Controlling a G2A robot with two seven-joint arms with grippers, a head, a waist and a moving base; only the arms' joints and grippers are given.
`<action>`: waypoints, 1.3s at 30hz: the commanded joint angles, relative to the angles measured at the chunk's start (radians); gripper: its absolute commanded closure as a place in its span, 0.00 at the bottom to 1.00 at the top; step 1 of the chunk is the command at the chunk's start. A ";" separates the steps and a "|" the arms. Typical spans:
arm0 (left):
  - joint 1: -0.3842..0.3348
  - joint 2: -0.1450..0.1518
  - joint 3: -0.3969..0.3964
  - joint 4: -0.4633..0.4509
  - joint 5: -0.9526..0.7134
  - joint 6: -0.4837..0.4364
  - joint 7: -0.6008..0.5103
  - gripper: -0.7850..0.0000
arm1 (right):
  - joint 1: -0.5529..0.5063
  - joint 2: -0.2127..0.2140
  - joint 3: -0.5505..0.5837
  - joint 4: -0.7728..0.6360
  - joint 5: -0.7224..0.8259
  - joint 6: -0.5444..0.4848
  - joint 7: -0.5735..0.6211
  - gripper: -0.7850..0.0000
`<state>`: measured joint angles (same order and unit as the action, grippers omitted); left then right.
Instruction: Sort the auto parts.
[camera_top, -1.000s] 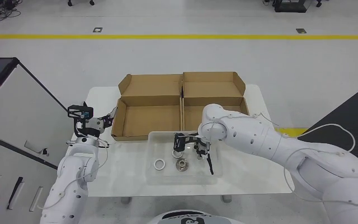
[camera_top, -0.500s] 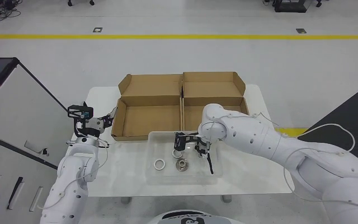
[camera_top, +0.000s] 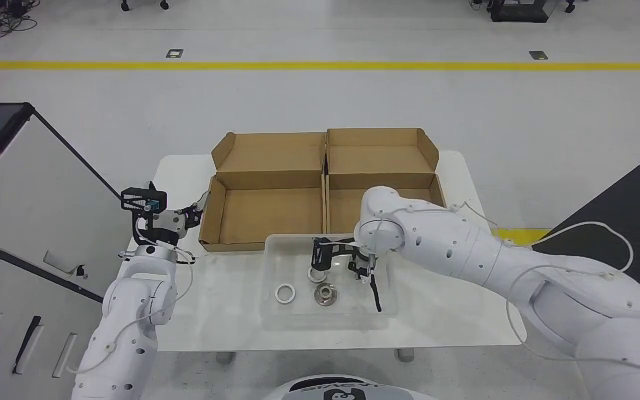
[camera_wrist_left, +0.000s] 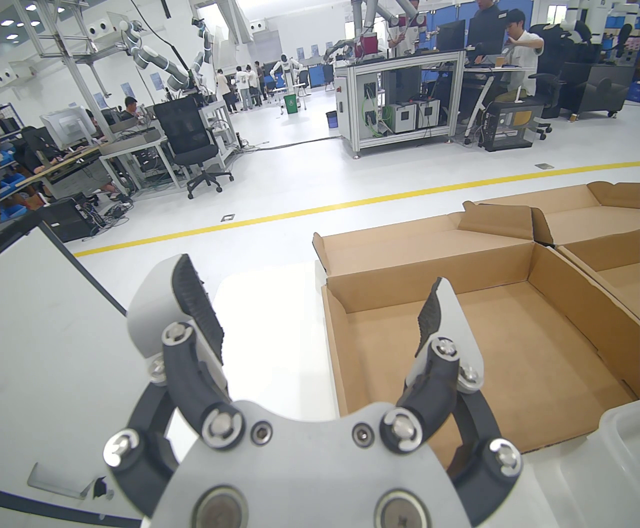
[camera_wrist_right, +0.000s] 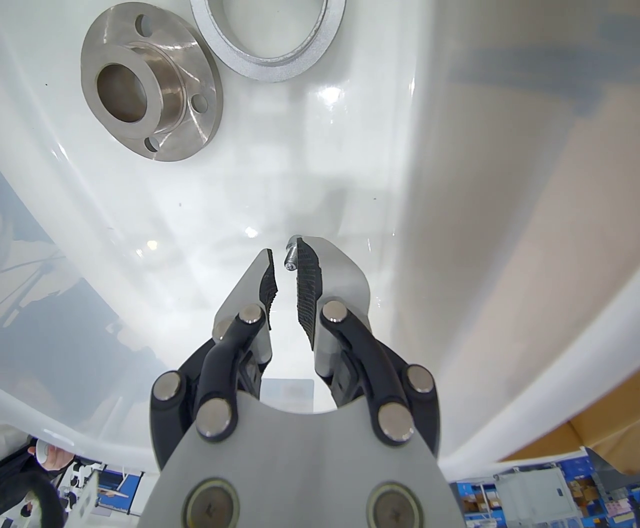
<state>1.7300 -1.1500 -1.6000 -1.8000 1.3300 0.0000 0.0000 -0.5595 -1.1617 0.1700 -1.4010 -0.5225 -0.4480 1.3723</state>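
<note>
almost nothing moves in this last second. the right gripper (camera_wrist_right: 282, 255) stays low inside the clear tray (camera_top: 285, 250), which sits at the near edge of the table (camera_top: 225, 300). its fingers are still closing around what looks like a small screw (camera_wrist_right: 291, 256) right at their tips. the screw is down by the tray floor, not lifted out yet. the metal flange (camera_wrist_right: 150, 95) and the grey ring (camera_wrist_right: 267, 42) lie side by side in the tray, a little ahead of the fingers. a white ring (camera_top: 285, 294) lies nearer the tray's left end. the left gripper (camera_wrist_left: 314, 277) keeps still too, with its fingers wide open and holding nothing. it is over the left edge of the table, just beside the left box (camera_wrist_left: 500, 360). the right box (camera_top: 342, 212) sits next to that one at the far edge. so the sorting goes on (the right fingers are closing to take the screw). the screw is between the fingers, but it has yet to be gripped and go up and over to a box.
</note>
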 joint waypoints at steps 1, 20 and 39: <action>0.000 0.000 0.000 0.000 0.000 0.000 0.000 0.00 | -0.001 0.000 0.000 0.001 -0.002 0.001 0.001 0.84; 0.000 0.000 0.000 0.000 0.000 0.000 0.000 0.00 | 0.008 0.000 0.000 -0.016 -0.014 0.010 0.010 1.00; 0.000 0.000 0.000 0.000 0.000 0.000 0.000 0.00 | 0.067 0.051 0.000 -0.146 0.047 0.003 0.003 1.00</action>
<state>1.7300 -1.1500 -1.6000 -1.8000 1.3300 0.0000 0.0000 -0.4964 -1.1149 0.1700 -1.5408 -0.4781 -0.4452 1.3749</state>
